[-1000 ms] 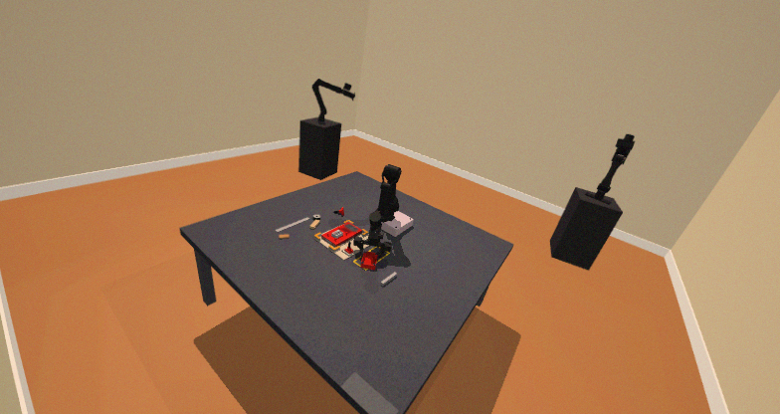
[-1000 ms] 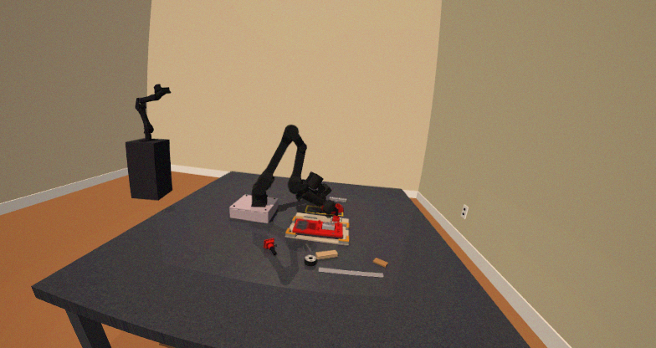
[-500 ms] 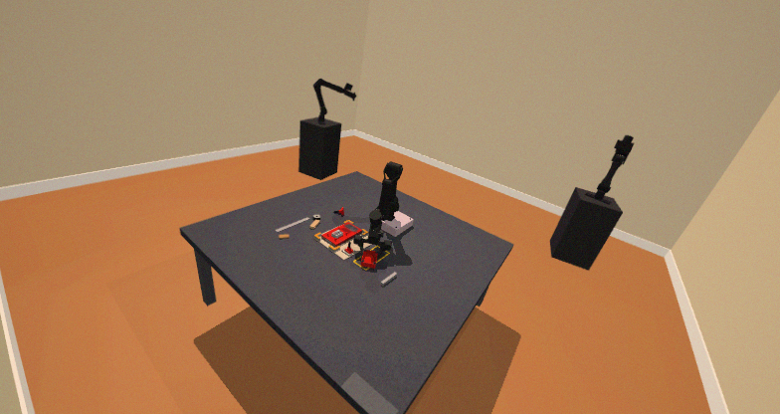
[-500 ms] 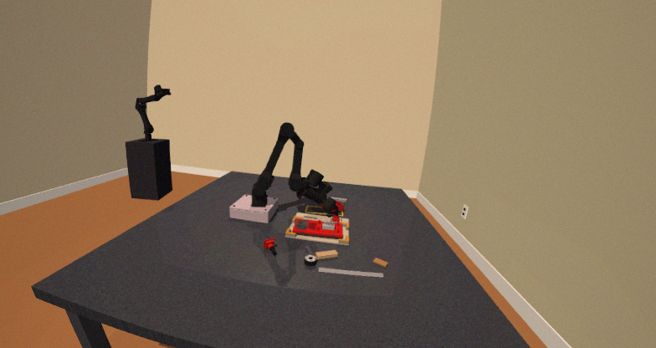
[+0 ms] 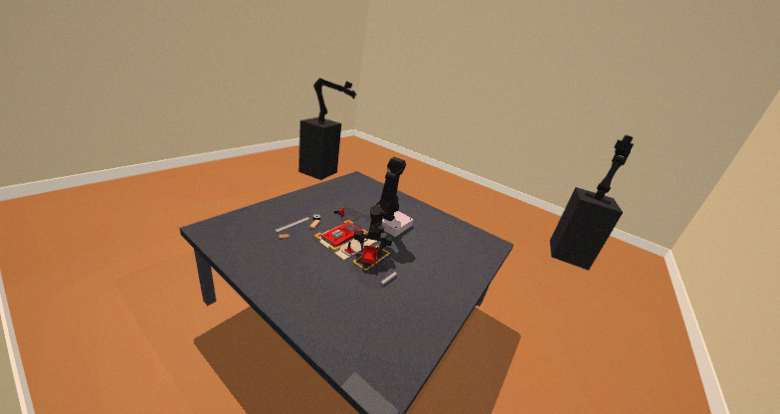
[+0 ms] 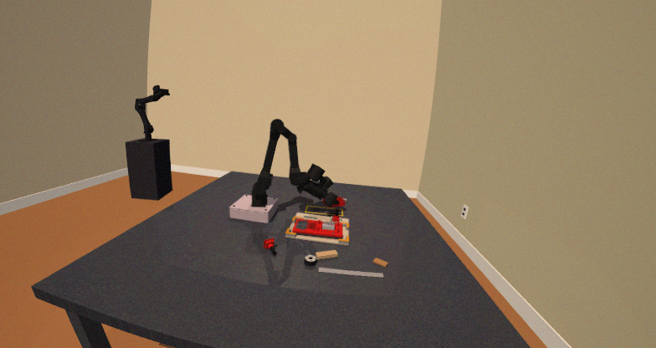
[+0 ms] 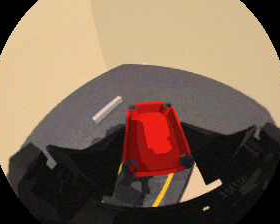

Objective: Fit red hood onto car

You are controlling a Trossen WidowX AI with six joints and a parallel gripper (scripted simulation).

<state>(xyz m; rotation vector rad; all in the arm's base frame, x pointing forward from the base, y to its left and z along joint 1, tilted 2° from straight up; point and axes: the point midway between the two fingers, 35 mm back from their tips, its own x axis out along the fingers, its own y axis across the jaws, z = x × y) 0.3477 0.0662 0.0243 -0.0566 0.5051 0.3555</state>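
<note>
The red hood [image 5: 369,255] [image 6: 340,202] [image 7: 156,132] is between the fingers of my gripper [image 7: 153,127], which is shut on its sides. It hangs tilted a little above the yellow outline [image 5: 360,266] [image 7: 164,189]. Dark corner bosses show at its four corners in the wrist view. The red chassis [image 5: 329,237] [image 6: 312,232] sits in the cream jig [image 6: 316,240], with the grey engine block [image 5: 337,233] [image 6: 328,225] on its deck. The pegs are too small to make out.
A small red piece [image 5: 349,250] [image 6: 335,218] stands at the jig's hood side. A white bar [image 5: 388,278] [image 7: 107,109] lies beyond the outline. Beyond the jig are a red-and-black piece [image 6: 269,243], a tape roll [image 6: 310,259], a tan block [image 6: 326,253] and a pale strip [image 6: 350,272].
</note>
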